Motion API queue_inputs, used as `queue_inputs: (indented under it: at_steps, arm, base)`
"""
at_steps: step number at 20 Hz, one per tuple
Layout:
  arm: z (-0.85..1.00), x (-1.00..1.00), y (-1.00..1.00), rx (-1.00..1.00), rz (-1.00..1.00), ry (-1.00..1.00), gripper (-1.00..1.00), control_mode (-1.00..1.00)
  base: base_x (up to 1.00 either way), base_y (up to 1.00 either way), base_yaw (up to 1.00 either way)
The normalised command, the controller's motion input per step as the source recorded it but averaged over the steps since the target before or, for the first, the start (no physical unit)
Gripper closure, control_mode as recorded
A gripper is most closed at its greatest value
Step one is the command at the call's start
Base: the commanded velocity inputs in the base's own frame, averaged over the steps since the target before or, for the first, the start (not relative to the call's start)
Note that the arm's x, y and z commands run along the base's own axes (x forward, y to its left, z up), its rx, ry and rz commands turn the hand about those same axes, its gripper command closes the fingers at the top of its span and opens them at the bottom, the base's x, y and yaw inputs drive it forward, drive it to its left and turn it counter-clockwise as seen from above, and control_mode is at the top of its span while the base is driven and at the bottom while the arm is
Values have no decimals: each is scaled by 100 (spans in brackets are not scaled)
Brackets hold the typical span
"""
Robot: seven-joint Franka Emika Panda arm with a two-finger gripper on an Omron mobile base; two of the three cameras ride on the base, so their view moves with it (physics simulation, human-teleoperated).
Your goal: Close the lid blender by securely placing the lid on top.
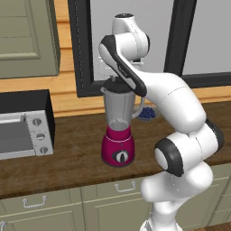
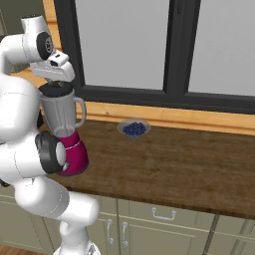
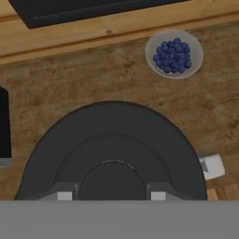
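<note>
Seating the lid on the blender, with the jar's rim already met.

On the table (image 2: pixel 189 164), the blender (image 1: pixel 118 131) is stood near the dish of berries (image 2: pixel 134 129); the lid (image 2: pixel 56 90) is held at the jar's mouth by the closed jaws of the gripper (image 2: pixel 59 79). Pressing down squarely, then release, is judged the next need.

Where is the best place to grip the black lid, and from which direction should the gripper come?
Grip the raised round knob in the middle of the lid, coming straight down from above. The lid is flat and level over the blender jar, so its center offers the likeliest hold. The gripper is shut there.
</note>
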Motion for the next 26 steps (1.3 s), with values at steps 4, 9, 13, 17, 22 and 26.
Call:
queue_inputs:
  at_steps: [4, 9, 13, 17, 22, 26]
  arm:
    - [-6, -8, 0, 0, 0, 1, 100, -100]
    - [-12, -10, 0, 0, 0, 0, 100, -100]
    - [-4, -9, 0, 0, 0, 0, 100, -100]
    - [-3, -5, -2, 0, 0, 0, 100, -100]
    - [0, -25, -11, 0, 0, 0, 100, -100]
    - [-13, -20, -12, 0, 0, -2, 100, -100]
  base:
    - [0, 0, 0]
    - [0, 0, 0]
    - [0, 0, 0]
    - [0, 0, 0]
    - [0, 0, 0]
    - [0, 0, 0]
